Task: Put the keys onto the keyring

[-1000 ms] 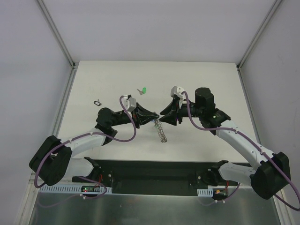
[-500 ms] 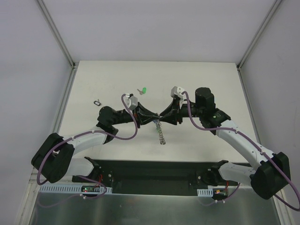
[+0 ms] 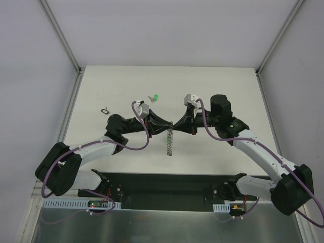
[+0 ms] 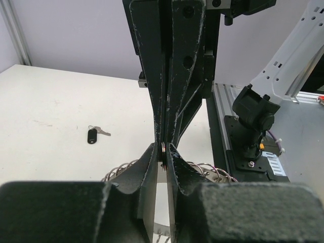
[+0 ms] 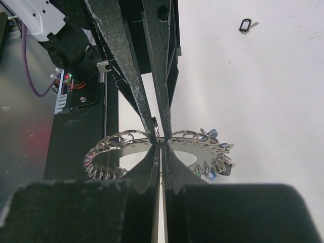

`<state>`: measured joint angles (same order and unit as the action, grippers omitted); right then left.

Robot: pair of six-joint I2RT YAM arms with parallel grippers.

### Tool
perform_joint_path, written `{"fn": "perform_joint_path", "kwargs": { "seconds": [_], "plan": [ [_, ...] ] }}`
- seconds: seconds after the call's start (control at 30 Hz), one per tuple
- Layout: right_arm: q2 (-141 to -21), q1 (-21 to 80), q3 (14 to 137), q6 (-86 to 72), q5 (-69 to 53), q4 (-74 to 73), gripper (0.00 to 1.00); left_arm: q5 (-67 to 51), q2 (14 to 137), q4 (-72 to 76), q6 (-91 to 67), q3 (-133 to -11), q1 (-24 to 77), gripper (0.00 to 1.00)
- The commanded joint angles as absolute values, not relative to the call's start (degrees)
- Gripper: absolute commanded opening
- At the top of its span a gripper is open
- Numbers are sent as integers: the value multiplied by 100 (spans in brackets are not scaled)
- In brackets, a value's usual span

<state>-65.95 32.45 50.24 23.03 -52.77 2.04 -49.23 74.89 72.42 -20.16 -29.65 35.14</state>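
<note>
Left gripper (image 3: 167, 128) and right gripper (image 3: 176, 125) tip-to-tip on hanging keyring (image 3: 170, 143)

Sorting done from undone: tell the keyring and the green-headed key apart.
The keyring is pinched between the left gripper and the right gripper, the right shut on it, the left just opening; the green-headed key lies loose on the table. The keyring is far larger than the key. The keyring is silver and coiled; the key has a green head. Both show silver metal.

white arm links (image 3: 255, 152), black joints (image 3: 220, 107), purple cables (image 3: 135, 149), scuffed black pincer fingers (image 4: 147, 76).
</note>
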Motion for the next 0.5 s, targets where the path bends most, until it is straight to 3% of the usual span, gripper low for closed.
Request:
{"fn": "perform_joint_path", "kwargs": {
  "seconds": [0.0, 0.17, 0.27, 0.47],
  "plan": [
    [-6495, 3278, 5475, 2539, -5301, 247, 1, -5115, 7348, 7569, -1662, -3164, 3507, 14],
    [-6618, 3287, 5704, 2830, -5037, -481, 1, -5063, 6918, 6471, -890, -3173, 3507, 30],
    [-6688, 3313, 5827, 3023, -4869, -834, 1, -4984, 6698, 5741, -468, -3199, 3507, 31],
    [-6881, 3586, 6300, 3594, -4255, -1948, 1, -4843, 6399, 4072, 271, -3480, 3507, 45]
  ]
}}
